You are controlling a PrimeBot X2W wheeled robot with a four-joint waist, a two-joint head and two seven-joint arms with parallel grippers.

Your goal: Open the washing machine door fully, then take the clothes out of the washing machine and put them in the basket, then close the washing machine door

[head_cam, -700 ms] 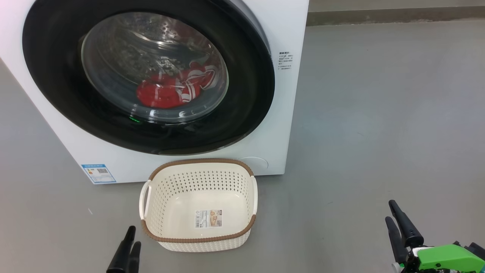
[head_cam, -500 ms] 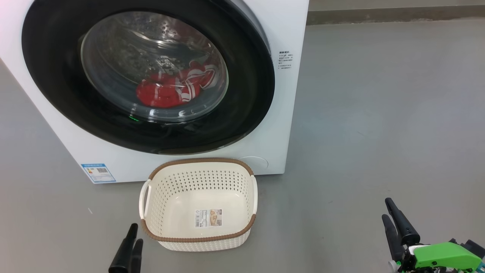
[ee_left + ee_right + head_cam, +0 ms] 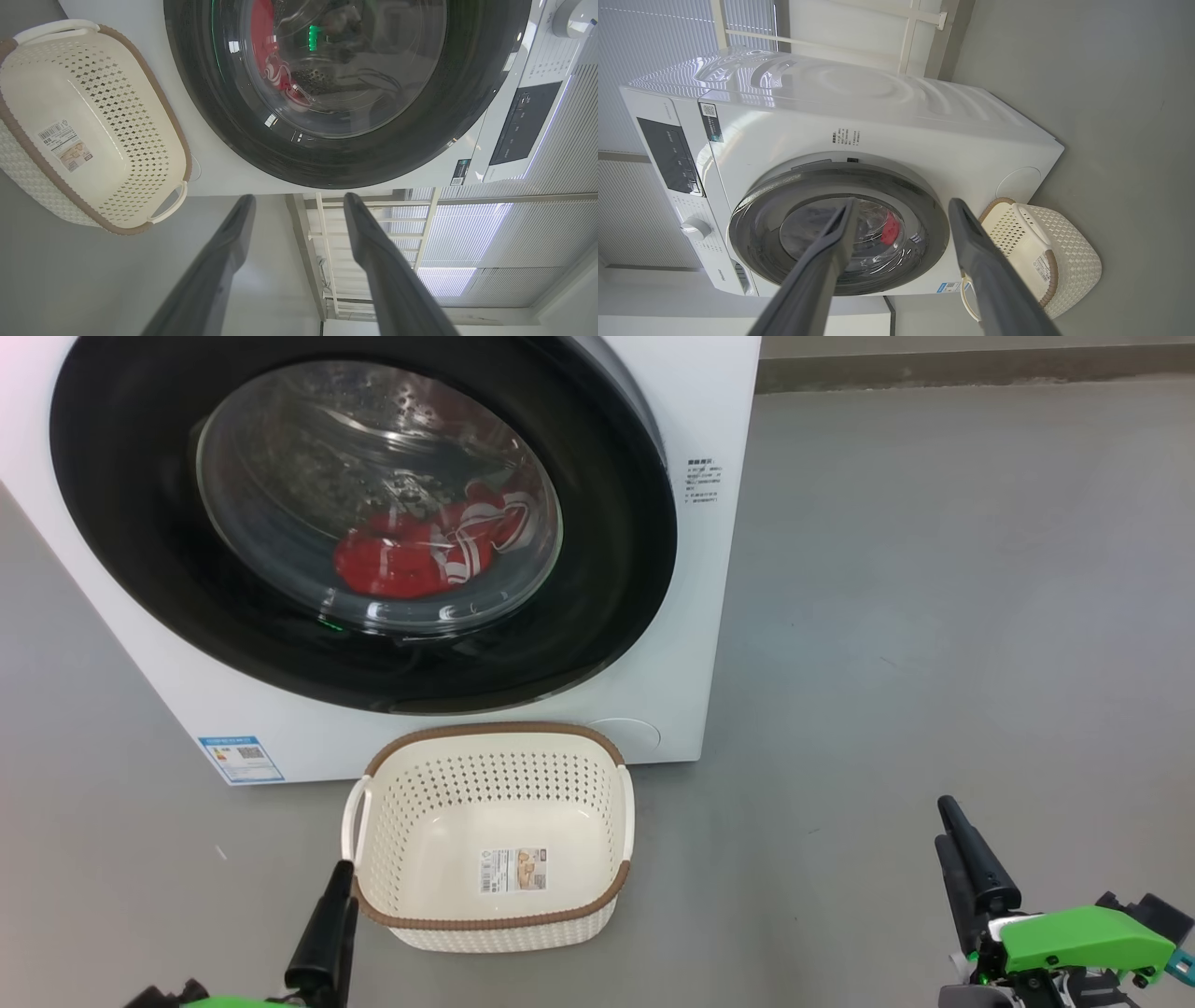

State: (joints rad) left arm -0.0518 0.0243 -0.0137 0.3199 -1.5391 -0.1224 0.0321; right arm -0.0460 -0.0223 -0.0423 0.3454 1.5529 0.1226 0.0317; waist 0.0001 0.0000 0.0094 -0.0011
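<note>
You have the white washing machine (image 3: 714, 411) filling the upper left of the head view, standing on grey floor (image 3: 934, 616). Its washing machine door (image 3: 611, 569) sits closed against the front, glossy black rim around the clear bowl. The basket (image 3: 485, 926) stands on the floor just in front of the machine, below the door, with nothing inside but its paper sticker (image 3: 513, 870). The clothes (image 3: 411, 555) lie low in the drum, red with white stripes, seen through the glass.

Your right gripper (image 3: 945, 819) hovers low at the right, well apart from the basket, with the green wrist housing (image 3: 1083, 938) behind it. Its fingers point up and toward the machine, spread wide with nothing between them. Your left gripper (image 3: 341, 882) rises from the bottom edge, with its tip just beside the basket's near left corner. Its own wrist view shows its fingers parted wide and holding nothing.

Since a moment ago both grippers have climbed higher in the head view. The left has closed in on the basket corner, and the right has shifted slightly left.
</note>
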